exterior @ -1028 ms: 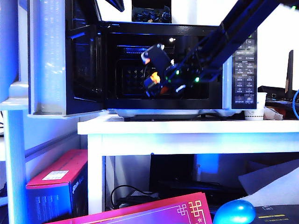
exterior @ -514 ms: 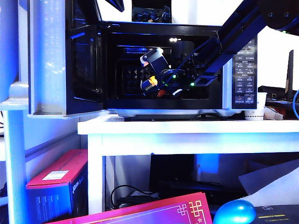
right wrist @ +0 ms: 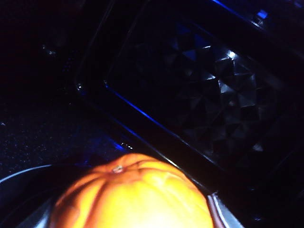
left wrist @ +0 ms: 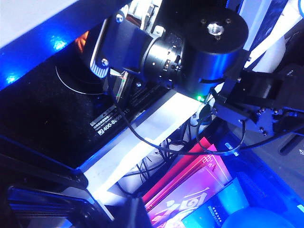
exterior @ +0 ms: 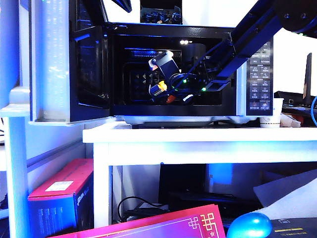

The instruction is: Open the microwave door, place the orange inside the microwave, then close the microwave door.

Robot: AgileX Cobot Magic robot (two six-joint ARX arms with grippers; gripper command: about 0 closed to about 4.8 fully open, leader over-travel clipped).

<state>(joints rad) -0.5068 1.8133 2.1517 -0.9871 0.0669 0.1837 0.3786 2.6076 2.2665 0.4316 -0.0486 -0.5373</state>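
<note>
Inside the microwave (exterior: 250, 106), the right gripper (exterior: 166, 93) clasps the orange (right wrist: 133, 194) between its jaws; the left gripper stays above the microwave, shut on nothing.

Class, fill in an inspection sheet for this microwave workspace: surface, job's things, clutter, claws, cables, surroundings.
Surface: white table carrying the microwave.
Job's things: microwave door swung open to the left; orange inside the cavity, in the right claw.
Clutter: paper cup beside the microwave; blue ball and pink box low down.
Claws: right claw inside the microwave, closed on the orange; left claw above the microwave, shut on nothing.
Cables: black cable under the table.
Surroundings: white shelf post at left.
</note>
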